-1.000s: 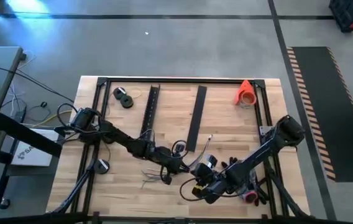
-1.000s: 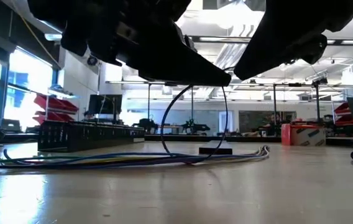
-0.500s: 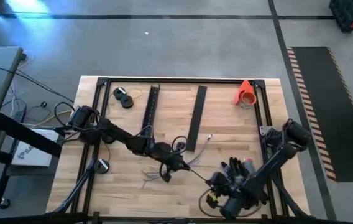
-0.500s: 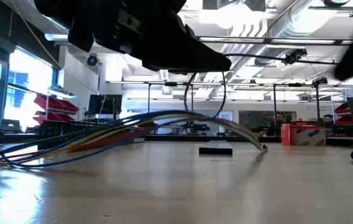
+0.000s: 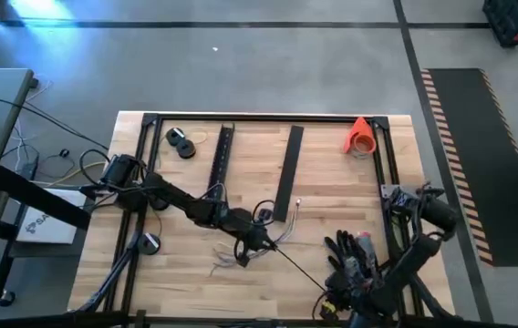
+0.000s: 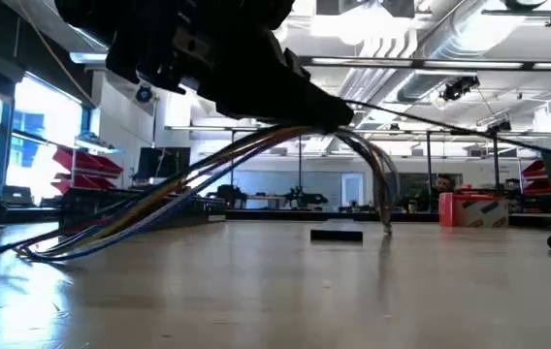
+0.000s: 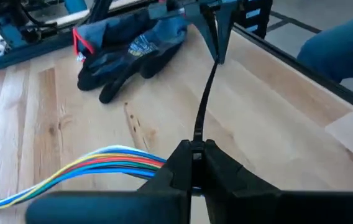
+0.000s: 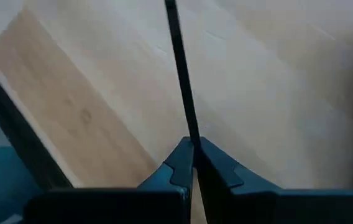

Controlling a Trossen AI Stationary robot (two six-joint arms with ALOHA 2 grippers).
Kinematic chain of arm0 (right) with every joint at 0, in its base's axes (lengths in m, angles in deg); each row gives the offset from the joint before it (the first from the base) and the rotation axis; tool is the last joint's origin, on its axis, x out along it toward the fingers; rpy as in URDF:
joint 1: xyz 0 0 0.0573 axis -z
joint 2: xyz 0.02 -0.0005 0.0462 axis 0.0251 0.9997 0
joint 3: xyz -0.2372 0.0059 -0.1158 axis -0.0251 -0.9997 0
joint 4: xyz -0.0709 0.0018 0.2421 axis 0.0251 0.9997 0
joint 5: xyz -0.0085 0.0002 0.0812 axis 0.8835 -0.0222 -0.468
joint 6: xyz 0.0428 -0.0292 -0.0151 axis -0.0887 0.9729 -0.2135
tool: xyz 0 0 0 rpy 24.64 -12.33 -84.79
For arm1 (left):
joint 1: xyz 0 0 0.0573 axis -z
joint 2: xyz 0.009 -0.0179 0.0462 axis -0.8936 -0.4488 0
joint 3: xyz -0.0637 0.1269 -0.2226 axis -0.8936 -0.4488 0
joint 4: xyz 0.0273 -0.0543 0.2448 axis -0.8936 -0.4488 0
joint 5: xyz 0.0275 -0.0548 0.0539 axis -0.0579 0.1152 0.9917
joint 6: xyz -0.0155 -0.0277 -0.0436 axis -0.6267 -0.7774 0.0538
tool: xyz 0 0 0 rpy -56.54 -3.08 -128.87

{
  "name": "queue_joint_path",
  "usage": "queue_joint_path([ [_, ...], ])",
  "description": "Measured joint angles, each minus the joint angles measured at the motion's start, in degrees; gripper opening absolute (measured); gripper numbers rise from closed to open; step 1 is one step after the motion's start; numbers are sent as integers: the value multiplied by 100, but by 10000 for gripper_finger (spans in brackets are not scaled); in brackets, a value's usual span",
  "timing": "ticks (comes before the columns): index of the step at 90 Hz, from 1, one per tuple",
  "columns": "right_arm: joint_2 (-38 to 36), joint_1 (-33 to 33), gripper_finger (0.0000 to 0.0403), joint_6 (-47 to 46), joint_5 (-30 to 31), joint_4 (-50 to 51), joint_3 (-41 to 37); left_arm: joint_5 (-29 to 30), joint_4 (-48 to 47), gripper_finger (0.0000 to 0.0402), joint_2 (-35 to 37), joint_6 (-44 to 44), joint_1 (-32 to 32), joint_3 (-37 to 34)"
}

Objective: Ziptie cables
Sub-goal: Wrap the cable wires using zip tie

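Note:
The cables (image 5: 230,260) are a bundle of thin coloured and grey wires (image 7: 102,163) near the table's middle. In the low view they arch up (image 6: 285,141) under my left gripper (image 5: 257,240), both ends down on the wood. A thin black ziptie strap (image 5: 297,267) runs straight from my left gripper (image 7: 195,158) to my right gripper (image 5: 329,292) by the near edge. Both grippers are shut on the ziptie. My left gripper pinches the ziptie's small head (image 7: 195,154) between its two fingertips, right where the bundle (image 7: 145,163) meets it. The wires hang from that spot, their middle raised, their ends (image 6: 23,252) on the table. My right gripper pinches the strap (image 8: 191,135) between its fingertips, the fingers lying along it. The strap (image 8: 175,50) runs away from them in a taut straight line, clear of the table.
Black work gloves (image 5: 348,246) lie beside the right arm. Two long black slotted bars (image 5: 222,157) (image 5: 288,169) lie at the far middle, an orange roll (image 5: 361,137) at the far right, black discs (image 5: 181,141) (image 5: 150,243) on the left. A black frame (image 5: 268,117) rims the table.
My right gripper has drawn back toward the table's near right corner, pulling the strap out long and taut. The wide ziptie loop under my left gripper has closed up. The bundle's middle has risen off the table into an arch while its ends stay down.

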Motion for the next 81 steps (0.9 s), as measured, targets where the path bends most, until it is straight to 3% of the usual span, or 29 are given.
queue_joint_path([
  [23,-39,-174,1,-119,-223,-168,0,37,-39,0,2,-1,-7,0],
  [37,-417,-118,23,671,-451,-260,89,31,-73,0,2,-23,-7,0],
  [61,-634,703,154,3555,2326,-691,203,28,-82,0,2,-145,-4,0],
  [71,-457,1278,199,4501,2772,-684,191,26,-97,0,2,-185,-4,0],
  [81,-400,1766,215,5163,2885,-811,192,14,-90,0,2,-197,-1,0],
])
